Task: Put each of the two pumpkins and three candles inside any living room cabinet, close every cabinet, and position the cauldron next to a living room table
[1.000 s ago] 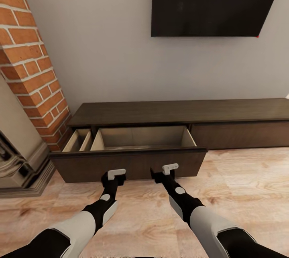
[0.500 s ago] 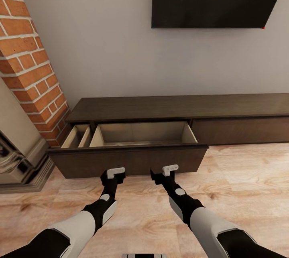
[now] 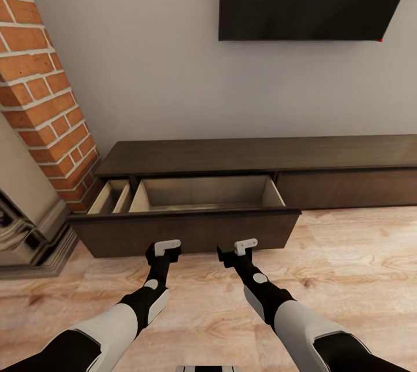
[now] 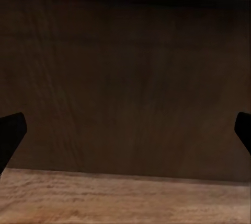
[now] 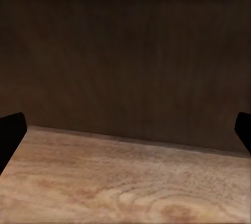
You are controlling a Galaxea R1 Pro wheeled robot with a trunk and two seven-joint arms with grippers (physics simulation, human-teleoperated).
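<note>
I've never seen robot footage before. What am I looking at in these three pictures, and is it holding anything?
The large picture is from a camera on the robot's head, looking down over both arms. The left end effector and the right end effector hang just before the pulled-out drawer front of a long, dark cabinet. The drawer looks empty. The two dark pictures come from cameras on each wrist, facing that drawer front above the wooden floor. Both end effectors are open and hold nothing.

Living room: wall television [image 3: 307, 2], brick chimney [image 3: 40, 88].
</note>
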